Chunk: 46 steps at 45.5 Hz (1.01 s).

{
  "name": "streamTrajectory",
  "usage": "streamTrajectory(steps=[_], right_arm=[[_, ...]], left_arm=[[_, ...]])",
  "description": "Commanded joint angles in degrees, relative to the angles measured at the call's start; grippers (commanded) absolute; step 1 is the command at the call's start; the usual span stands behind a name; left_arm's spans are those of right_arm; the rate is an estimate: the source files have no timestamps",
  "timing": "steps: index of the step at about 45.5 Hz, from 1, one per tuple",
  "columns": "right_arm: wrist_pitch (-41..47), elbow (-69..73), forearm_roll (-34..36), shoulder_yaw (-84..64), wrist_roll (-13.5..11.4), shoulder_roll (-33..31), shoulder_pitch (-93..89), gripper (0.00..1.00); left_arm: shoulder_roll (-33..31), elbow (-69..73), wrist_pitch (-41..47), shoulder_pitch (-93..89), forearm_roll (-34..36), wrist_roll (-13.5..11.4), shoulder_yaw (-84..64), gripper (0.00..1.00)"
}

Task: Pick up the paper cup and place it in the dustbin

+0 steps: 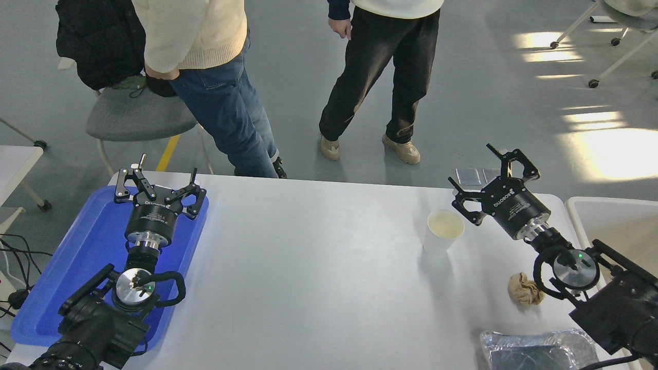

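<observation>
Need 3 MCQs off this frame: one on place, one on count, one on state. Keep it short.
1. Where is the cup?
A. in the bin
B. upright on the table, left of the right gripper
C. on the blue tray

2. How many people stand past the table's far edge?
A. none
B. two
C. four

3. How does the right gripper stand?
A. open, holding nothing
B. shut on the cup
C. shut on the paper ball

Key: 1 B, the cup stands on the white table with the bin off at the right edge. 2 B, two pairs of legs show at the top. 3 A, its jaws are spread with a gap to the cup, and the paper ball lies apart by the arm.
</observation>
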Motion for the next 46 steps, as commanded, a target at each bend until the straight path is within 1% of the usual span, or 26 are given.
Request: streamTrajectory(steps=[1, 8, 14, 18, 25, 31, 38, 46], right_arm=[[-1.9, 3.7, -3.0, -0.2, -0.3, -3.7, 0.4, 1.00], [-4.7, 9.0, -9.0, -0.2, -0.4, -7.1, 1.3, 1.00], [-6.2, 13.4, -11.6, -1.1, -0.5, -10.7, 2.4, 1.00], [-8.2, 16.8, -11.8, -5.4, -0.5, -13.6, 5.2, 1.00], [-13.0, 20.1, -11.9, -10.5, -0.5, -15.0, 9.0, 1.00], [-15.9, 25.5, -11.7, -16.2, -0.5, -19.2, 12.7, 1.00], [-16.6, 27.4, -11.7, -25.4, -0.3, -23.0, 19.1, 1.00], [-16.5, 28.6, -11.6, -39.5, 0.2, -27.6, 28.5, 1.00]], left_arm=[[0.0, 0.0, 0.0, 0.0, 0.0, 0.0, 0.0, 1.00], [0.0, 0.0, 0.0, 0.0, 0.0, 0.0, 0.0, 1.00], [-0.1, 0.0, 0.0, 0.0, 0.0, 0.0, 0.0, 1.00], [-0.1, 0.0, 0.0, 0.0, 0.0, 0.0, 0.0, 1.00], [-0.1, 0.0, 0.0, 0.0, 0.0, 0.0, 0.0, 1.00], [0.0, 0.0, 0.0, 0.0, 0.0, 0.1, 0.0, 1.00], [-0.1, 0.0, 0.0, 0.0, 0.0, 0.1, 0.0, 1.00], [-0.1, 0.0, 0.0, 0.0, 0.0, 0.1, -0.1, 1.00]])
